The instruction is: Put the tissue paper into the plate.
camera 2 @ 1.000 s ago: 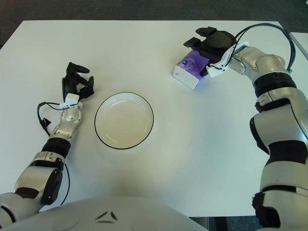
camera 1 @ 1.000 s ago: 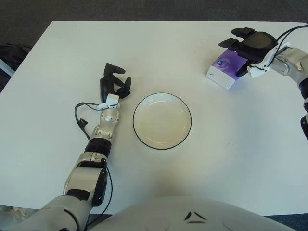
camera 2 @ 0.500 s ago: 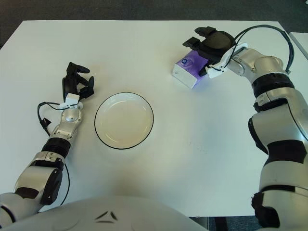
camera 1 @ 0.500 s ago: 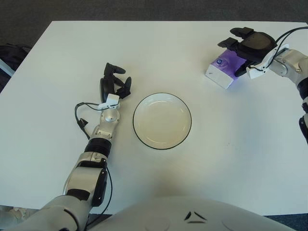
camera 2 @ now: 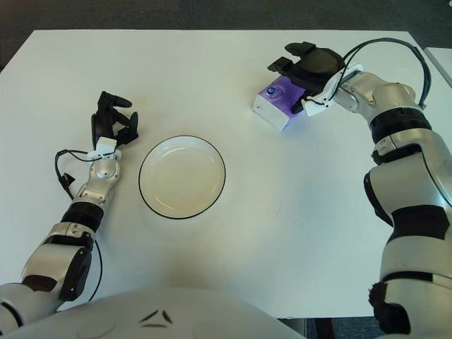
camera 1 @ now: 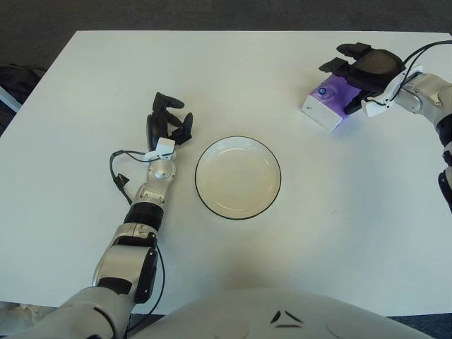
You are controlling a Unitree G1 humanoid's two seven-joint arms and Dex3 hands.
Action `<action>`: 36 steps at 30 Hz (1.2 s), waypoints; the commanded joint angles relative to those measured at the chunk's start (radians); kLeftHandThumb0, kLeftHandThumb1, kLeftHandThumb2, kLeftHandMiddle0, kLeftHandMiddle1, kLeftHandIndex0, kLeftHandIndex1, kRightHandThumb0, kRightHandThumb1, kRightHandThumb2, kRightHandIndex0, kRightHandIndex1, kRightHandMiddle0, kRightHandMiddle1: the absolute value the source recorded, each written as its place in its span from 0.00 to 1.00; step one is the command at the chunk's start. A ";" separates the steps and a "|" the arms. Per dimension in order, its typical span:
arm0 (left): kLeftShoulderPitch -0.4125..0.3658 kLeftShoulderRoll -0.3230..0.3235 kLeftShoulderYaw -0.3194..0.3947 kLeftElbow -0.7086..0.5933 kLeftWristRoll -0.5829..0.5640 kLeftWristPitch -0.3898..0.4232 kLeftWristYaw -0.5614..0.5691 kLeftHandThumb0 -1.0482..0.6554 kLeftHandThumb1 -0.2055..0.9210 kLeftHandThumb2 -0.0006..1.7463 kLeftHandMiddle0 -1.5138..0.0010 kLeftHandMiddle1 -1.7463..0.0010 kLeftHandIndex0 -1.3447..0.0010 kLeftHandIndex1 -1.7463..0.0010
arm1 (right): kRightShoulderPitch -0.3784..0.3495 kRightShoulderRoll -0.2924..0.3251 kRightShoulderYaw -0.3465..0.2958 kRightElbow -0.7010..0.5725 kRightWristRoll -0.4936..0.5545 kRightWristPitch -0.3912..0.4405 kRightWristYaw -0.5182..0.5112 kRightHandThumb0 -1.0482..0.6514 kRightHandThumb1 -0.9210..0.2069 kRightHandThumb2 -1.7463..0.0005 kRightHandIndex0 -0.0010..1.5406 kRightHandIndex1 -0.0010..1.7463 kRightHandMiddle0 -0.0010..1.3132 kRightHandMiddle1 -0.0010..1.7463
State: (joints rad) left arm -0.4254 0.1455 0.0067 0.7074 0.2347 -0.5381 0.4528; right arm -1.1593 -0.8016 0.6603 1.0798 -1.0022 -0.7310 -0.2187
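The tissue pack (camera 1: 323,104), purple on top with white sides, is at the table's far right. My right hand (camera 1: 367,69) covers the pack's right part, its black fingers curled over the top and around it. An empty white plate (camera 1: 238,176) with a thin black rim sits at the table's middle, well to the left of the pack and nearer to me. My left hand (camera 1: 168,121) shows just left of the plate, fingers loosely bent and holding nothing.
The white table (camera 1: 339,212) ends in dark floor along the far edge and at the left side. A black cable (camera 1: 116,173) loops beside my left forearm. Nothing stands between the pack and the plate.
My right hand and the tissue pack have barely moved. The left hand and the plate have not moved.
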 commanded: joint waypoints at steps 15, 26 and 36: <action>0.167 -0.058 -0.030 0.105 0.019 0.018 0.018 0.39 0.77 0.48 0.49 0.00 0.72 0.02 | 0.004 -0.011 -0.007 -0.016 0.021 -0.044 0.111 0.17 0.03 0.96 0.10 0.01 0.00 0.24; 0.167 -0.060 -0.029 0.104 0.020 0.025 0.025 0.39 0.78 0.48 0.49 0.00 0.72 0.02 | -0.013 -0.048 -0.038 -0.053 0.035 -0.035 0.182 0.18 0.06 0.96 0.10 0.00 0.00 0.29; 0.166 -0.059 -0.029 0.107 0.017 0.014 0.018 0.39 0.78 0.48 0.50 0.00 0.72 0.01 | -0.021 -0.067 -0.063 -0.086 0.028 -0.019 0.222 0.15 0.07 0.96 0.08 0.00 0.00 0.30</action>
State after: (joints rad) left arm -0.4246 0.1453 0.0032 0.7013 0.2436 -0.5302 0.4666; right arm -1.1601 -0.8365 0.6176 1.0171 -0.9904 -0.7629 -0.0178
